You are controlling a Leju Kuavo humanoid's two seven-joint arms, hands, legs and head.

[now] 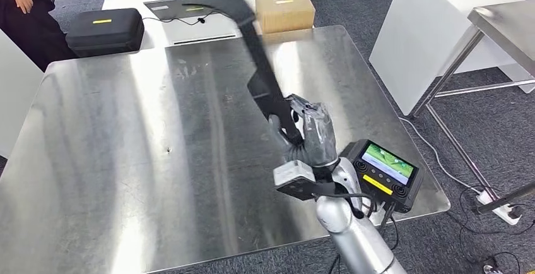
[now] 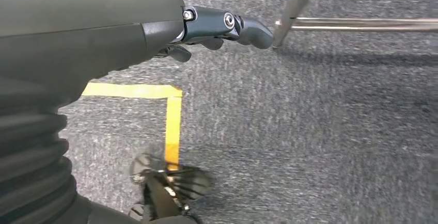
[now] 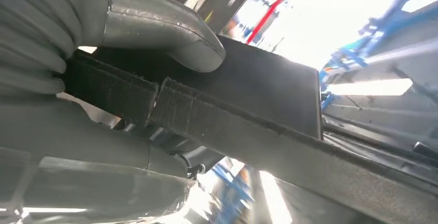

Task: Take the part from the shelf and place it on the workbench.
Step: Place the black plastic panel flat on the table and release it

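part (image 1: 252, 40) above workbench (image 1: 126, 160), box (image 1: 284, 5) behind

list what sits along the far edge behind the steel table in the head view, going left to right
black case → laptop → cardboard box, all beyond the steel table

No text or label can be read.

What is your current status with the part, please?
Right hand holds the black part above the steel workbench, not yet set down. Left hand hangs over carpet, holding nothing. Bench surface bare below.
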